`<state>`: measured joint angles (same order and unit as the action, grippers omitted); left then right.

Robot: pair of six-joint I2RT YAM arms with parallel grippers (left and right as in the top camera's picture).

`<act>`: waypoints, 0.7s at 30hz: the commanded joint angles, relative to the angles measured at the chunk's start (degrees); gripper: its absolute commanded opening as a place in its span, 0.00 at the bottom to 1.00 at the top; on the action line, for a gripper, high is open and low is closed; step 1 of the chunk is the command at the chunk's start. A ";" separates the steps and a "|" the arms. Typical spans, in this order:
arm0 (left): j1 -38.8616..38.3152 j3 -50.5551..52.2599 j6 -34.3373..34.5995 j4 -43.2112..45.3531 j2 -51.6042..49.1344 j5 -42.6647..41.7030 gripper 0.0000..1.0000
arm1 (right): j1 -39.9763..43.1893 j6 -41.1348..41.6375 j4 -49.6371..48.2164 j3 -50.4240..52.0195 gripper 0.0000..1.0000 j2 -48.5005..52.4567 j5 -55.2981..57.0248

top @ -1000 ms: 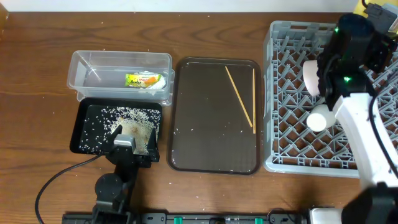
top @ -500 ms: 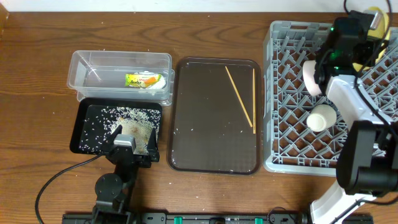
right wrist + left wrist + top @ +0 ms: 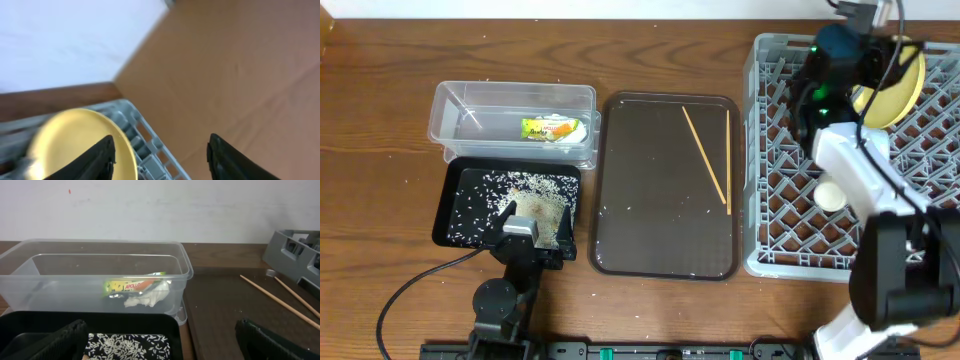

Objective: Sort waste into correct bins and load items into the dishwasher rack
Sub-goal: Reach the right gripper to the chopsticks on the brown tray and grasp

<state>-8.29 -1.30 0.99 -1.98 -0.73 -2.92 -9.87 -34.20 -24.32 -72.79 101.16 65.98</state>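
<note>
The pale-yellow plate point(image 3: 897, 82) stands tilted on edge in the far part of the grey dishwasher rack point(image 3: 790, 225). My right gripper point(image 3: 160, 157) is open right beside it, with the plate point(image 3: 75, 145) against its left finger point(image 3: 102, 157). A white bowl point(image 3: 829, 196) lies in the rack. Two chopsticks point(image 3: 705, 157) rest on the brown serving tray point(image 3: 650, 200). My left gripper point(image 3: 160, 347) hangs open over the black tray point(image 3: 460, 200) of rice grains point(image 3: 127, 342). The clear tub point(image 3: 510, 100) holds the wrapper point(image 3: 135, 285) and tissue point(image 3: 148, 298).
The right arm point(image 3: 850, 170) stretches over the rack's middle. A few rice grains lie scattered on the wooden table point(image 3: 380, 120) and on the serving tray. A cable point(image 3: 410, 290) runs from the left arm's wrist.
The right gripper has gone from shut to open, letting go of the plate. Its arm has swung toward the rack's far edge, and the plate now shows there.
</note>
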 commanded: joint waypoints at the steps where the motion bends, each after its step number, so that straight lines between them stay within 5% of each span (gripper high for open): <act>1: 0.31 1.07 -0.96 -1.79 0.44 0.11 0.96 | -6.67 -0.87 7.17 -1.11 0.61 -5.40 -9.38; 5: 0.31 1.07 -0.96 -1.79 0.44 0.13 0.96 | -14.47 6.23 28.74 -1.11 0.66 -7.15 -26.25; 9: 0.31 1.07 -0.96 -1.79 0.44 0.13 0.96 | -17.81 23.32 46.14 -1.11 0.71 -5.64 -42.91; 13: 0.31 1.07 -0.96 -1.79 0.44 0.13 0.97 | -17.68 31.78 54.66 -1.07 0.65 -2.73 -60.06; 21: 0.31 1.07 -0.98 -1.79 0.44 0.11 0.96 | -17.81 39.54 61.02 -1.03 0.52 5.86 -69.44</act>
<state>-8.29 -1.30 0.99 -2.00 -0.73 -2.94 -27.59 0.34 35.86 -73.82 103.68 4.95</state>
